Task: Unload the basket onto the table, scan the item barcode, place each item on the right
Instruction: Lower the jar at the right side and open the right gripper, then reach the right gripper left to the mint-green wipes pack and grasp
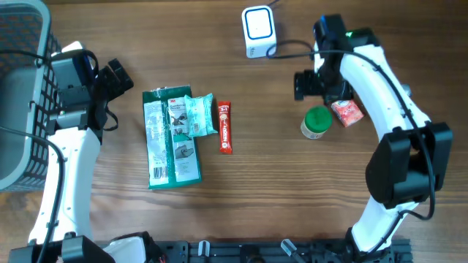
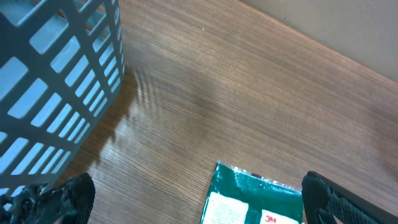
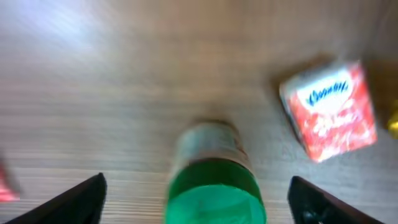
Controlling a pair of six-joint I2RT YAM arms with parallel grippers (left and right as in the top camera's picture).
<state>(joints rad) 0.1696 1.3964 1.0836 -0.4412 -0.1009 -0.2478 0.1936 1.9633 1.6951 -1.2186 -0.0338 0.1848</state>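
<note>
A white barcode scanner (image 1: 257, 31) stands at the back of the table. In front of it and to the right, a small jar with a green lid (image 1: 316, 122) stands upright on the wood. My right gripper (image 1: 307, 86) hovers just behind the jar. In the right wrist view the jar (image 3: 214, 180) sits between the two fingers of the right gripper (image 3: 196, 186), with a wide gap on each side, so the gripper is open and touches nothing. My left gripper (image 2: 199, 199) is open above the top edge of a green 3M pack (image 2: 255, 196).
A red-and-white packet (image 1: 346, 112) lies right beside the jar. The green pack (image 1: 171, 139), a teal packet (image 1: 199, 115) and a red bar (image 1: 226, 126) lie left of centre. A grey basket (image 1: 22, 95) stands at the left edge beside the left arm.
</note>
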